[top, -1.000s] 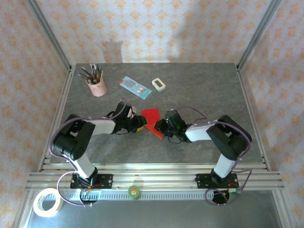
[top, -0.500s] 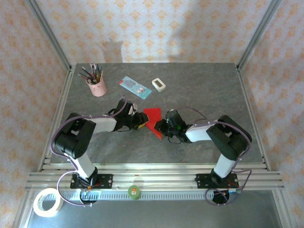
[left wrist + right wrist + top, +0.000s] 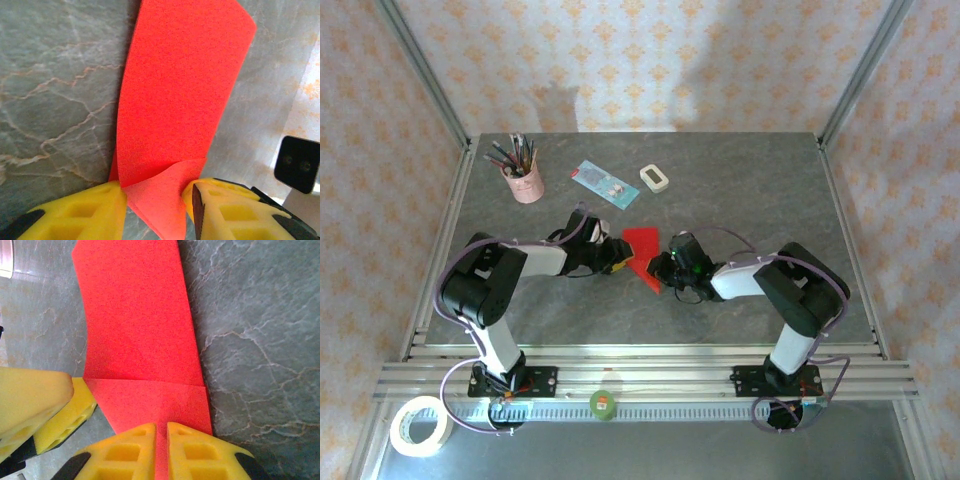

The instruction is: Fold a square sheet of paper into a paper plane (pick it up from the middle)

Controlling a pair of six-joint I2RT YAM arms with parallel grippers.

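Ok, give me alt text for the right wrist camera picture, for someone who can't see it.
A creased red paper rests on a grey marbled table, its near edge pinched by the right gripper, whose two yellow fingers sit at the bottom of the frame. The left gripper, also yellow, sits at the lower left, beside the paper's left edge.

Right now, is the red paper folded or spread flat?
Folded: the red paper shows a crease across it and overlapping layers near the right tool.

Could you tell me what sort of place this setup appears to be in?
Probably a robot test cell: a grey marble-patterned tabletop enclosed by silver aluminium frame posts and orange-patterned wallpaper panels.
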